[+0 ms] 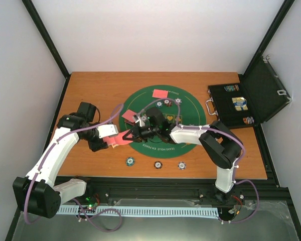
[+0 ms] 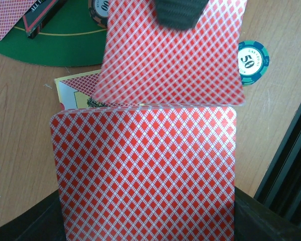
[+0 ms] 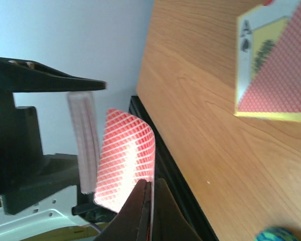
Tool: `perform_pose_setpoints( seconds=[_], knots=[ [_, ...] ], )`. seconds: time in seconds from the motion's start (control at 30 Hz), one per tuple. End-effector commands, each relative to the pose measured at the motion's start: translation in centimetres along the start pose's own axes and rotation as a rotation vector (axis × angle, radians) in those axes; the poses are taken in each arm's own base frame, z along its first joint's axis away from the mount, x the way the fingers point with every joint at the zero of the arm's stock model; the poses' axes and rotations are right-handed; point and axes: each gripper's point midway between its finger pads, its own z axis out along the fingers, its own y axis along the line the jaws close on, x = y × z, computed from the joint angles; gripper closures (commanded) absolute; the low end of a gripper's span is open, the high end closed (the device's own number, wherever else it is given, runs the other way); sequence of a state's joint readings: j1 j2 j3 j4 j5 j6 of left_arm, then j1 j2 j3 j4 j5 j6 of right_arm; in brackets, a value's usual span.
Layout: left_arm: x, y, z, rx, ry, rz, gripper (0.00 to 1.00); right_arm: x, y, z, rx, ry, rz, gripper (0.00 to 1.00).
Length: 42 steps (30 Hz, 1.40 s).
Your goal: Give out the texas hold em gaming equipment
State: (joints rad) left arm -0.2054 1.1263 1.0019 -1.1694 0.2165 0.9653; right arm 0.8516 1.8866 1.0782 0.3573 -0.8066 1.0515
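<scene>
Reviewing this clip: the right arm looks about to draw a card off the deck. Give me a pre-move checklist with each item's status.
1. Right gripper shut on the drawn pink-red-backed playing card: ok.
2. Left gripper shut on the deck of pink-red-backed cards: ok.
3. Only one card pinched: cannot tell.
4. Drawn card free of the deck: ok, a gap shows between them in the right wrist view.
5. Teal striped round poker chip on the wooden table, apart from both grippers: ok.

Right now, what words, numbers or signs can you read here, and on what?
"50": teal poker chip.
"00", cut off: dark poker chip.
"ALL I", cut off: black card box.
"A" with a spade sign: yellow-bordered card box.
Lettering on the green mat: "TEXAS HOLD EM POKER".
</scene>
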Motion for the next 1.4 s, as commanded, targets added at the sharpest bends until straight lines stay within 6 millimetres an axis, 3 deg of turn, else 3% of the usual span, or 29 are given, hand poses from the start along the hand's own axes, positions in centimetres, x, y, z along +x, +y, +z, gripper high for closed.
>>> perform_pose_setpoints(
  seconds=[0.0,0.13,0.33,0.53,0.63,1.0,1.37],
  knots=[
    [-1.1,0.8,-0.8,-0.044,-0.052,0.029,0.99,-0.1,-0.5,-2.4,0.051,-0.031,-0.006,0.97],
    [-1.0,0.8,-0.8,-0.044,-0.047,0.029,0.99,-1.0,-2.2,-6.4,0.114,-0.084,0.003,0.97],
    [-1.0,0.7,-0.8,-0.044,-0.051,0.03,0.99,-2.1,-7.9,-13.7,0.3,-0.152,0.054,0.97],
    [-1.2,0.8,-1.0,-0.044,-0.053,0.029,0.99,-1.9,-12.3,-17.7,0.415,-0.176,0.101,0.97],
    [-1.1,0.8,-1.0,-0.045,-0.051,0.03,0.99,-1.7,-13.8,-18.6,0.471,-0.172,0.122,0.97],
    [-0.9,0.6,-1.3,-0.053,-0.047,0.041,0.99,-3.1,-15.7,-18.7,0.518,-0.144,0.138,0.96],
    [-1.0,0.6,-1.4,-0.048,-0.048,0.042,0.99,-5.0,-16.4,-19.4,0.599,-0.145,0.114,0.63]
  ],
)
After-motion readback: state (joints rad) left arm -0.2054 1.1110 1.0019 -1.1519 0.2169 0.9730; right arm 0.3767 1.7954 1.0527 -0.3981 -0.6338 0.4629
